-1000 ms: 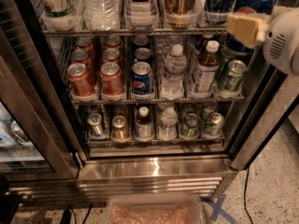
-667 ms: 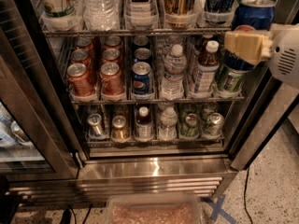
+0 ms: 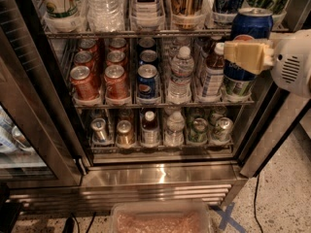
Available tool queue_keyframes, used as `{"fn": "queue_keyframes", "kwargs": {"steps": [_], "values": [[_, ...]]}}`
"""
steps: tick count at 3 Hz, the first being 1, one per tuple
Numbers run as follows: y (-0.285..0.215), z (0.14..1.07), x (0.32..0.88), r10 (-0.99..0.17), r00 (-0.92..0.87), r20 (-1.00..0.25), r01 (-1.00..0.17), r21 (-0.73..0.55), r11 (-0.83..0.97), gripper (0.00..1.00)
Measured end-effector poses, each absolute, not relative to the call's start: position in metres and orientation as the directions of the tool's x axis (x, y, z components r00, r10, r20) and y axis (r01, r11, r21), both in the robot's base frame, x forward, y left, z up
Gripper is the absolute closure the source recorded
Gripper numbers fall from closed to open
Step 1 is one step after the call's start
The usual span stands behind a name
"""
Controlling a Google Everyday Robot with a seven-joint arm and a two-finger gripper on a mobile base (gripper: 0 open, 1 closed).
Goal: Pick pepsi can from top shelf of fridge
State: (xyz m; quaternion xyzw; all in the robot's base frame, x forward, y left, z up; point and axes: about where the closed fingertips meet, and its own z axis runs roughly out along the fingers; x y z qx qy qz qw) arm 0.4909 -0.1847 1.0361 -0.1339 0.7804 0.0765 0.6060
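Observation:
The fridge (image 3: 160,176) stands open in front of me, a glass door (image 3: 29,110) at the left. The top shelf (image 3: 121,33) is a wire rack with clear cup holders that hold tall cans and big bottles. My gripper (image 3: 245,54) is at the right, in front of the shelves, shut on the pepsi can (image 3: 251,27). A tan finger (image 3: 248,55) crosses the can's front. The tall dark-blue can stands upright, out of the rack. The white arm (image 3: 294,64) comes in from the right edge.
The middle rack holds short red cans (image 3: 82,81), short blue Pepsi cans (image 3: 146,79) and water bottles (image 3: 181,74). The lower rack (image 3: 160,144) holds small cans and bottles. A clear plastic bin (image 3: 160,220) sits on the floor in front, with a blue tape cross (image 3: 226,217) beside it.
The gripper has come down and slightly left with the pepsi can. The can has come out of the top shelf and now hangs in front of the middle rack.

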Motion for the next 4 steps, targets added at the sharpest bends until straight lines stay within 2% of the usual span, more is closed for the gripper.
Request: {"fn": "queue_keyframes", "kwargs": {"steps": [1,3,4], "values": [[-0.145,1.023,0.472,-0.165,-0.249,-0.954,-0.399,-0.054,0.915,1.00],[-0.046,0.986,0.395,-0.267,-0.288,-0.920,-0.702,0.013,0.712,1.00],[-0.041,0.986,0.390,-0.273,-0.290,-0.917,-0.720,0.021,0.693,1.00]]}}
